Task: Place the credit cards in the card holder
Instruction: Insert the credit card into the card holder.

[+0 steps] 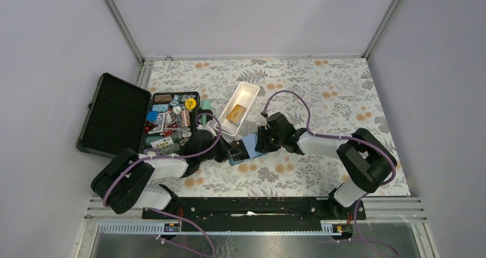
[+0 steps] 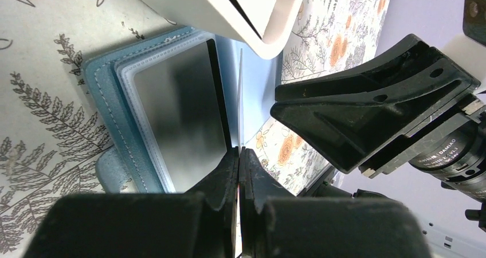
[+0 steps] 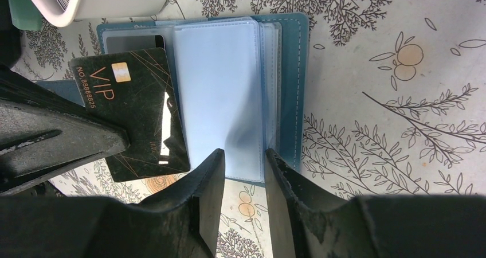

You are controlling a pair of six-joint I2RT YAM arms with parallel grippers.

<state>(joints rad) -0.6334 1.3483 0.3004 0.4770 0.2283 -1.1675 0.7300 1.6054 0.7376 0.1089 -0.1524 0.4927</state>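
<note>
The teal-blue card holder [image 3: 289, 69] lies open on the floral table, its light blue inner pages [image 3: 218, 86] showing. My left gripper [image 2: 239, 155] is shut on the dark greenish-black credit card [image 3: 132, 109], marked VIP, and holds it tilted over the holder's left half; in the left wrist view the card shows edge-on [image 2: 240, 97]. My right gripper [image 3: 243, 160] is open, its fingers astride the near edge of the pages. The golden-orange card [image 1: 236, 113] lies in the long white tray [image 1: 247, 89]. In the top view both grippers, left [image 1: 232, 152] and right [image 1: 261, 142], meet at the holder [image 1: 249, 146].
The white tray's end stands just beyond the holder [image 3: 114, 0]. A large black foam-lined case [image 1: 114, 114] lies open at the left, with a tray of colourful trinkets [image 1: 172, 117] beside it. A teal object [image 1: 205, 105] lies between them and the white tray.
</note>
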